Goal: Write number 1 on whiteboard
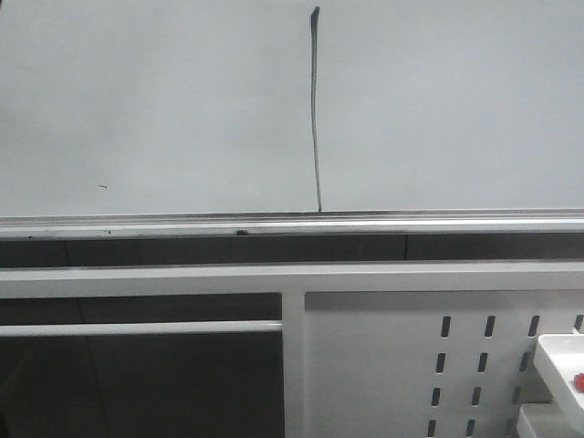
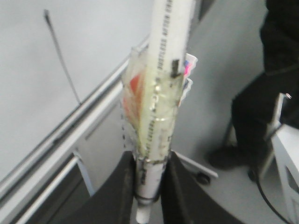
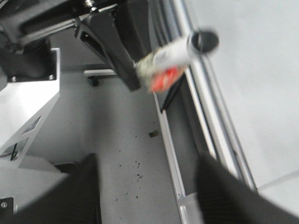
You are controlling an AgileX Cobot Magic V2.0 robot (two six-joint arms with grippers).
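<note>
Front view: number 1 point(image 1: 316, 109) on whiteboard point(image 1: 164, 100)

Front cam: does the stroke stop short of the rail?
No. The number 1 runs down the whiteboard to meet the rail.

The left pincer point(image 2: 148, 186) has a marker point(image 2: 163, 102) between its two fingers, and the marker sticks out well past them. Off to one side of this pincer stands the whiteboard point(image 1: 164, 109). The number 1 point(image 1: 316, 109) is on the board and runs down to the rail point(image 1: 274, 224) along the board's lower edge. Below the rail sits a panel with slots point(image 1: 420, 365). The right pincer point(image 3: 149, 196) has the rail and board beside it, and the marker out ahead.
</note>
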